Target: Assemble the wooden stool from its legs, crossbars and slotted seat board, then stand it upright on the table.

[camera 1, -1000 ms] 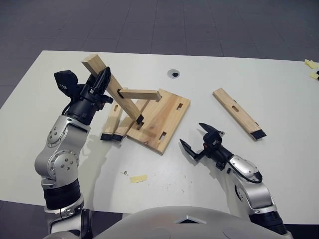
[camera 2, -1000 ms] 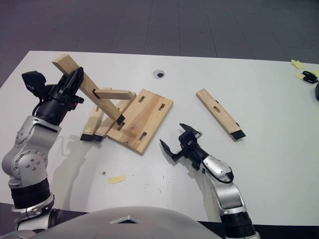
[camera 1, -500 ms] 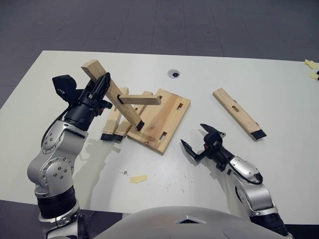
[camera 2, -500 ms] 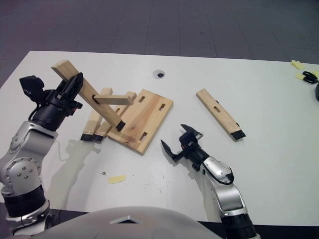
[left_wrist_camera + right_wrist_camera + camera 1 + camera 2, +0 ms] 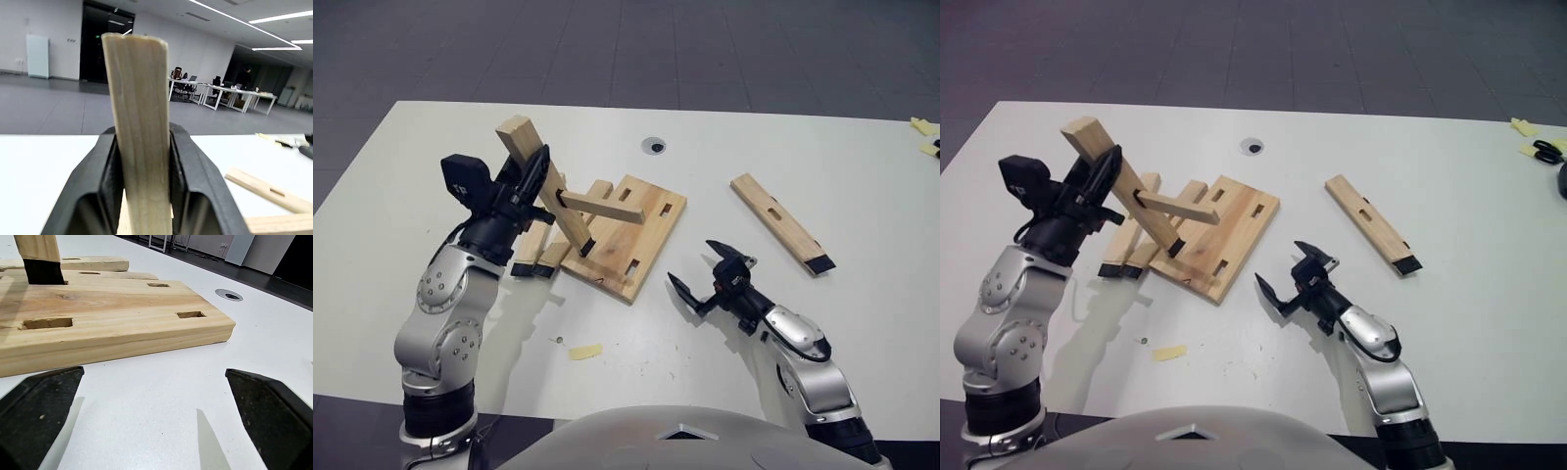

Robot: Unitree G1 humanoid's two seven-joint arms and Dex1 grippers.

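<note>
My left gripper [image 5: 536,178] is shut on a wooden leg [image 5: 548,181] that stands tilted, its black-tipped lower end resting on the slotted seat board [image 5: 641,240]. A crossbar [image 5: 603,204] sticks out of this leg sideways, over the board. In the left wrist view the leg [image 5: 139,122] is clamped between both fingers [image 5: 98,176]. Two more legs [image 5: 536,247] lie flat beside the board's left edge. A further leg [image 5: 781,223] lies apart at the right. My right gripper [image 5: 689,262] rests open on the table just right of the board's near corner [image 5: 215,328].
A round grommet hole [image 5: 655,145] sits in the table behind the board. A yellow tape scrap [image 5: 585,351] and a small screw [image 5: 560,340] lie near the front edge. More tape [image 5: 925,125] and scissors [image 5: 1549,149] lie at the far right.
My left arm has swung the held leg to the right, so its top and the crossbar now lean more over the seat board. The right arm has kept still.
</note>
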